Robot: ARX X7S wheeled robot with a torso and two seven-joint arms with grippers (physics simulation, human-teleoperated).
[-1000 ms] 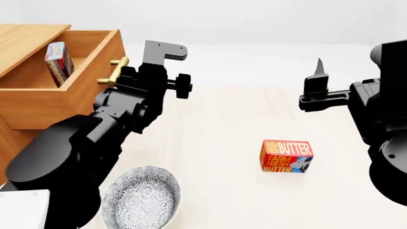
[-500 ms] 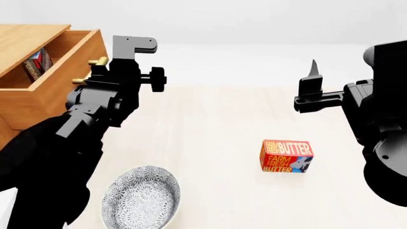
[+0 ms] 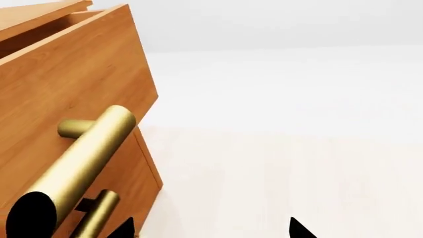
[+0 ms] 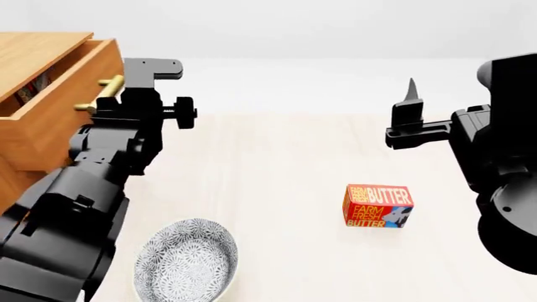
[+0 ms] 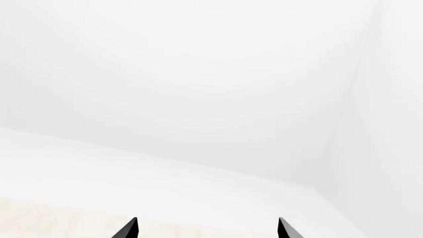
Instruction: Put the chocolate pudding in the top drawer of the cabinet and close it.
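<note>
Top drawer (image 4: 50,119) at ten o'clock, partly open; pudding (image 4: 29,88) barely visible inside. Left gripper (image 3: 211,230) spread beside the handle (image 3: 82,163), pinching nothing. We judge the drawer sliding freely (push the front). Right gripper (image 5: 206,229) spread, empty.

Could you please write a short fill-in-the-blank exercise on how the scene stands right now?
1. The top drawer of the cabinet is still partly ____.
2. The left hand is at the drawer's brass ____.
3. The printed box lying on the floor between the arms reads "Farm Fresh ____".
4. The patterned bowl sits near the ____ arm.

Missing words: open; handle; Butter; left
</note>
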